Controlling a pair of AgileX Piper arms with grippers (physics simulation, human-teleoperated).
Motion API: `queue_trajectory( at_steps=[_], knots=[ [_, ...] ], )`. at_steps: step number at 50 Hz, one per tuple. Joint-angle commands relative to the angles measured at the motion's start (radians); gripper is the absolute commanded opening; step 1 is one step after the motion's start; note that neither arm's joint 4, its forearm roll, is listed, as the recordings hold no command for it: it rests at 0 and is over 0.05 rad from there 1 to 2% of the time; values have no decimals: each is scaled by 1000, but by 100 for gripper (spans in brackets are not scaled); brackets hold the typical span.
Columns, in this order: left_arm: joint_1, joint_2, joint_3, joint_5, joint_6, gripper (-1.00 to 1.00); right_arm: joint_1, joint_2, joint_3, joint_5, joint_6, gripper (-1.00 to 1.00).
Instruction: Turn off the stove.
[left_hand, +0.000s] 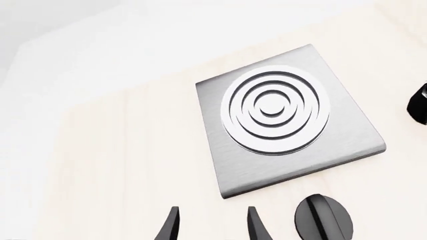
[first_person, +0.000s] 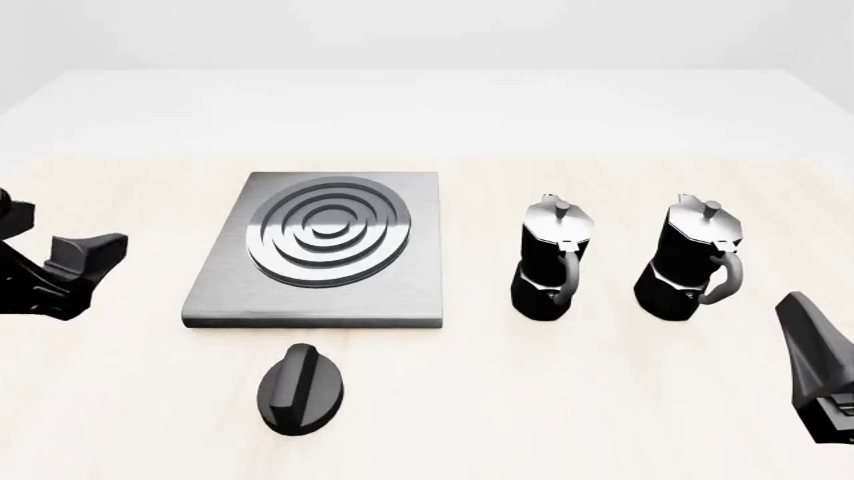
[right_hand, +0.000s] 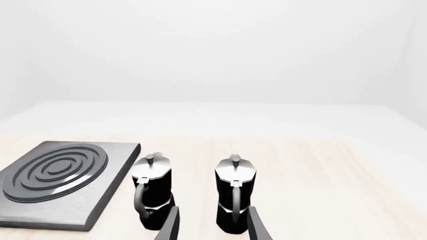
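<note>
Pale wood covers the table (first_person: 561, 400), with a white plain background behind it. At the centre left of the front view lies the stove (first_person: 320, 250), a grey square plate with a ringed burner. Its black ridged knob (first_person: 302, 389) sits separately just below it, near the plate's front edge. Two moka pots (first_person: 554, 258) stand side by side at the right. The left gripper (first_person: 83, 262) hovers at the left edge, jaws parted, holding nothing. The right gripper (first_person: 817, 350) is at the lower right, its jaws also apart and free.
</note>
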Motion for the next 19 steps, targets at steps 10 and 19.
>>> queue_trajectory(
  at_steps=[10, 19],
  knots=[
    [77, -231, -42, 162, -49, 100, -6, 0, -2, -1, 9, 100],
    [86, -243, -45, 170, -45, 100, 1, -1, -1, -1, 8, 100]
  ],
)
